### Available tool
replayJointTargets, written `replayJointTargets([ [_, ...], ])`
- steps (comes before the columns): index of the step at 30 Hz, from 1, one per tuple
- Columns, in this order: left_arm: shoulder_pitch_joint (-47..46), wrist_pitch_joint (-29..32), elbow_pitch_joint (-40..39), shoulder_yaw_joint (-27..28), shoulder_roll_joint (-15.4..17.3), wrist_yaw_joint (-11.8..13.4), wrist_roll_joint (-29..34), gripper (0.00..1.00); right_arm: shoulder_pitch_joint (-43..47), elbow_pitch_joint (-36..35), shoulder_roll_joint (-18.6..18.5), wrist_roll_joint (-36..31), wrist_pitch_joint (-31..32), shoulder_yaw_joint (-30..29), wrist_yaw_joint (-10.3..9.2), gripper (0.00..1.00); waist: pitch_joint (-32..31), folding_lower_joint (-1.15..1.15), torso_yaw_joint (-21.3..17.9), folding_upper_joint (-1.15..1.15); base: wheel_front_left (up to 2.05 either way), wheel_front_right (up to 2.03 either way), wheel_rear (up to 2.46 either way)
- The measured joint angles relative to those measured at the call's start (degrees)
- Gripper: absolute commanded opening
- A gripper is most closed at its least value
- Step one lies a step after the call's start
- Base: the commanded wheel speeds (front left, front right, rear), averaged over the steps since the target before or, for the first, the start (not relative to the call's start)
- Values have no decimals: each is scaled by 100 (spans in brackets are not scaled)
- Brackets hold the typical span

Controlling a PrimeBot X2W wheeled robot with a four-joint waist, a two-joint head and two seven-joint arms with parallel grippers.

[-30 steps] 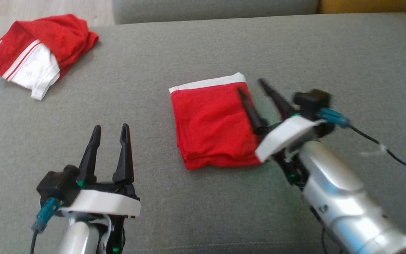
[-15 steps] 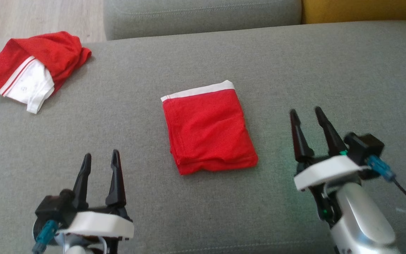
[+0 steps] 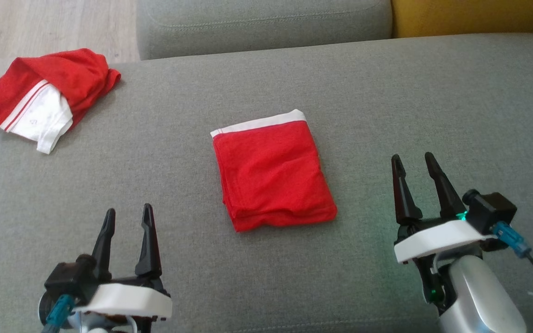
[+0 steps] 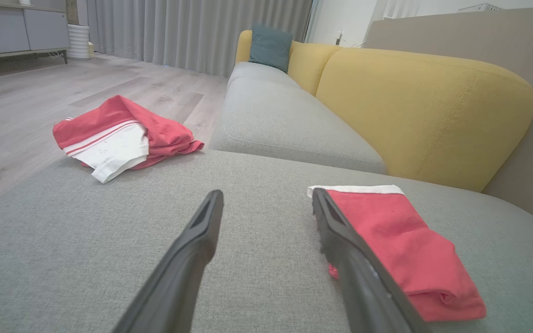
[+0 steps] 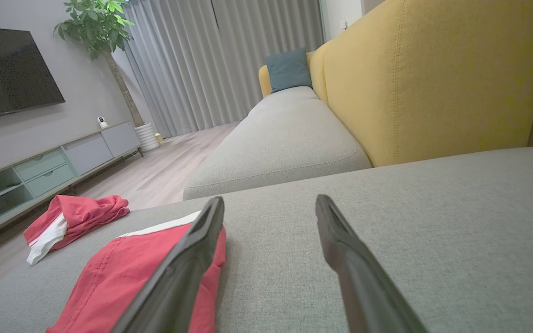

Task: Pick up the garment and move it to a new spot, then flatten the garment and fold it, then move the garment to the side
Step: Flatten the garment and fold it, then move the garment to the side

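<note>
Crumpled red-and-white cloth pile point(image 3: 44, 95) is seen at far-left edge of grey fabric sofa seat point(image 3: 433, 92). Left gripper point(image 3: 128, 209) is held low, fingers spread, empty. Folded red fabric garment w/ white waistband point(image 3: 271, 178) is laid flat at seat ctr, between grippers, apart from both. Right gripper point(image 3: 412, 156) is held low, fingers spread, empty.
</note>
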Motion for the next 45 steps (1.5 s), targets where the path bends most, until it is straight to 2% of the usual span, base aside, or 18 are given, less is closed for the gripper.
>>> replayJointTargets([
  [19, -5, 0, 23, 12, -8, -48, 43, 100, 10, -16, 8, -29, 155, -159, 0, 100, 50, 0, 18, 0, 0, 0, 0],
  [22, -12, 0, 23, 8, -8, -47, 42, 100, -80, 43, 8, -170, 535, -154, 0, 100, 80, 0, 35, 0, 0, 0, 0],
  [28, -125, 0, 23, -64, -10, -47, -19, 100, -822, 208, 0, -252, 1753, 90, 0, 100, 167, 0, 140, 0, 0, 0, 0],
  [34, -241, 0, 23, -156, -15, -40, -112, 100, -1390, 730, -107, 178, 2833, 386, 0, 100, 279, 0, 338, 0, 0, 0, 0],
  [38, -315, 0, 21, -207, -18, -14, -143, 100, -1607, 1177, -177, 488, 3198, 638, 0, 100, 382, 0, 525, 0, 0, 0, 0],
  [45, -430, 0, 22, -314, -21, 1, -169, 100, -2056, 1858, -334, 716, 3357, 914, 0, 100, 539, 0, 821, 0, 0, 0, 0],
])
